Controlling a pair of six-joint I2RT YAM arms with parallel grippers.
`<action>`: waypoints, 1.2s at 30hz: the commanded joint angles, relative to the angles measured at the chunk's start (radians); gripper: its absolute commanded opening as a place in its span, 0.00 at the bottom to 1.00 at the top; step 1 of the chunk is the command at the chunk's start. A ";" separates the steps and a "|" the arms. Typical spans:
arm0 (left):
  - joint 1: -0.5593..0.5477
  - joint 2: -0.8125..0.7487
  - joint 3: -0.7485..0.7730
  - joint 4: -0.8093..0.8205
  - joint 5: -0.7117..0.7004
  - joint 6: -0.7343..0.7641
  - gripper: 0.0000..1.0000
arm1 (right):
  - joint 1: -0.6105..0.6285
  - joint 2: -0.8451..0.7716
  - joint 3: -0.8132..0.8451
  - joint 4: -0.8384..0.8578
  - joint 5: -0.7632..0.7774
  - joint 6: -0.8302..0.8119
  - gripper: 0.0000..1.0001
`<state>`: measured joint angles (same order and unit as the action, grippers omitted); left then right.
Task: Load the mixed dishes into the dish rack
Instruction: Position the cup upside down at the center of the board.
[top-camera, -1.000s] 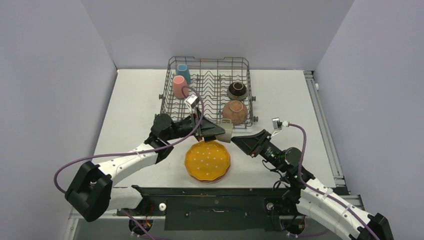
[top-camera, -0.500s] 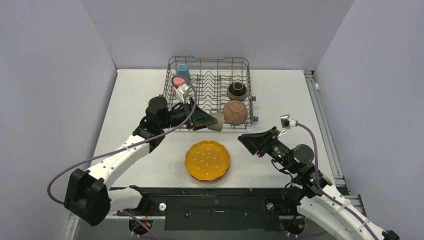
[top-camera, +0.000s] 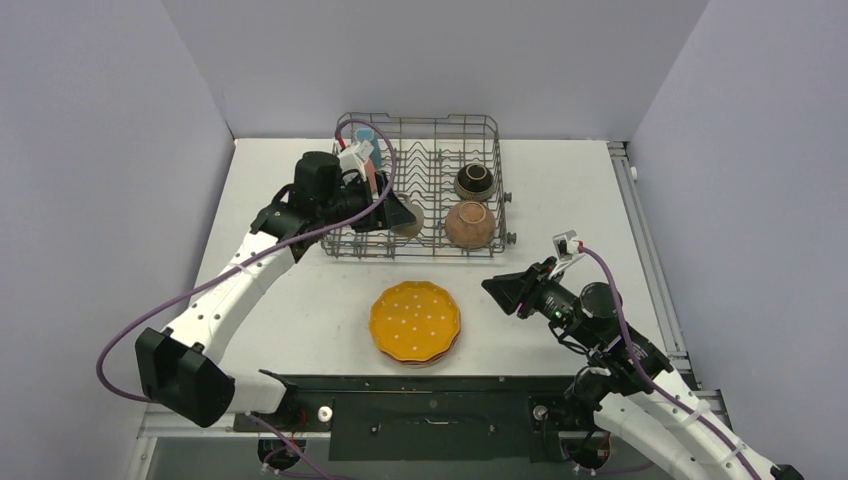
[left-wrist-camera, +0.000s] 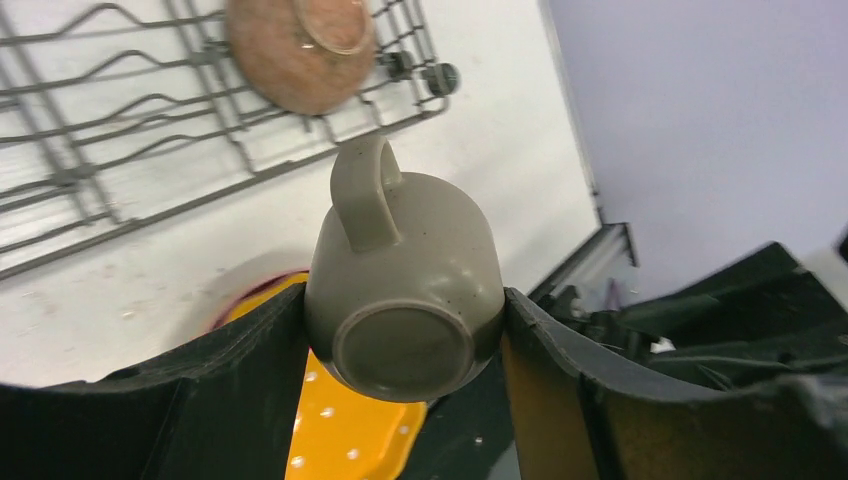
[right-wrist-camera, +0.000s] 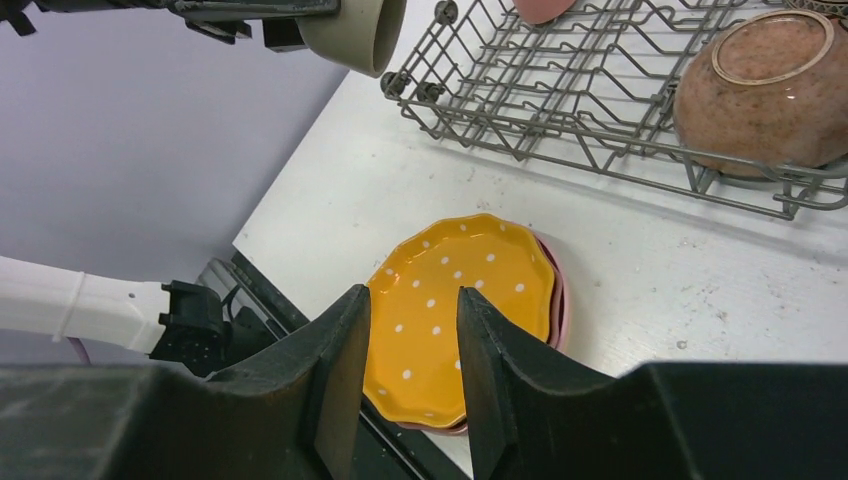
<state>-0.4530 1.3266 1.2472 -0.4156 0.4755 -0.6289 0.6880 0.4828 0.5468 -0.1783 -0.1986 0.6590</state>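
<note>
My left gripper (top-camera: 400, 212) is shut on the grey-green cup (top-camera: 411, 218), held on its side above the front left of the dish rack (top-camera: 418, 117). In the left wrist view the cup (left-wrist-camera: 405, 285) sits base-first between the fingers, handle pointing away. The rack holds a small blue cup (top-camera: 365, 135), a pink cup (top-camera: 372, 180) partly hidden by my wrist, a dark brown bowl (top-camera: 474, 181) and a terracotta bowl (top-camera: 470, 224). The orange-yellow dotted plate (top-camera: 415, 320) lies on pink plates (top-camera: 442, 356) in front of the rack. My right gripper (top-camera: 500, 290) is open and empty, right of the plate.
The right wrist view shows the plate stack (right-wrist-camera: 460, 300) between my fingers near the table's front edge, the rack's front wall (right-wrist-camera: 560, 110) and the held cup (right-wrist-camera: 355, 30). Grey walls enclose the table on three sides. A black rail (top-camera: 430, 400) runs along the front.
My left arm has carried the grey-green cup back and left, from in front of the rack to over its front left part. My right gripper has shifted only slightly to the right.
</note>
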 joint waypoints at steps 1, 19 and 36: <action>0.013 0.051 0.131 -0.198 -0.217 0.180 0.00 | -0.002 0.008 0.050 -0.031 0.042 -0.032 0.34; 0.044 0.370 0.394 -0.330 -0.571 0.322 0.00 | -0.002 0.015 0.052 -0.065 0.057 -0.041 0.35; 0.096 0.659 0.591 -0.375 -0.654 0.347 0.00 | -0.006 0.064 0.038 -0.023 0.054 -0.053 0.36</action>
<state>-0.3794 1.9484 1.7519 -0.7910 -0.1509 -0.3008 0.6876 0.5312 0.5575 -0.2550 -0.1566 0.6239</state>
